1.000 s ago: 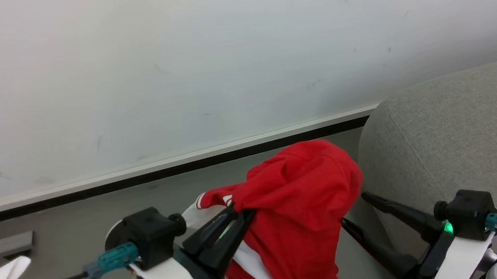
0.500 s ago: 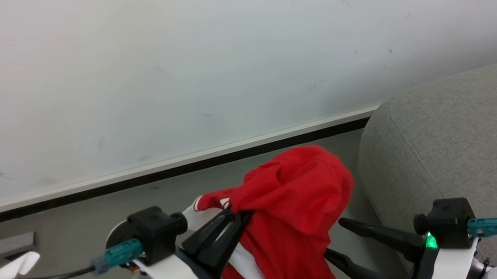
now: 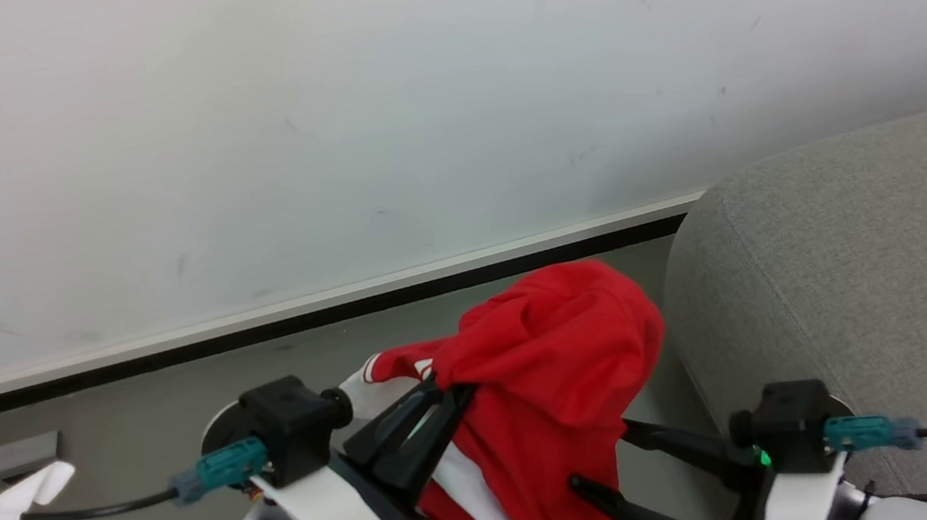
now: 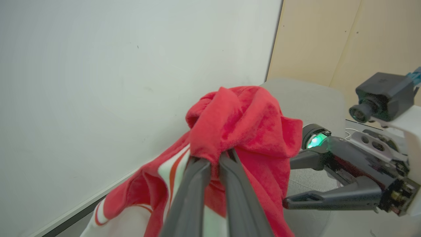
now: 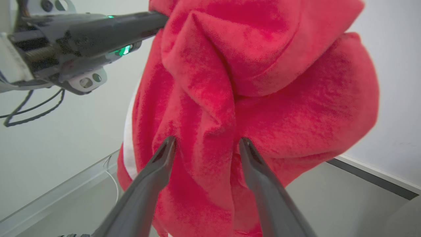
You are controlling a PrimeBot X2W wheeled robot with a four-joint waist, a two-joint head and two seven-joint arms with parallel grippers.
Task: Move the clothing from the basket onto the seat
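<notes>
The red garment with white stripes hangs in the air in front of the robot. Its top is bunched into a rounded lump and the rest trails down past the bottom edge of the head view, so its lower end and full shape cannot be made out. It is above the grey floor, just beside the rounded end of the grey sofa and not lying on it; whether the cloth brushes the upholstery cannot be told. The left gripper is clenched on a fold near the top of the garment, and its fingertips are buried in the fabric. The right gripper stands spread wide and grasps nothing, its fingers pointing at the side of the hanging cloth. In the right wrist view the two fingers sit either side of a vertical fold, but whether they touch it is unclear. The sofa is cut off at the right and bottom edges, showing one seam and its curved end. Behind everything runs a white wall with a pale skirting over a dark strip. At the left, a black cable with a white tag leads off the picture.
</notes>
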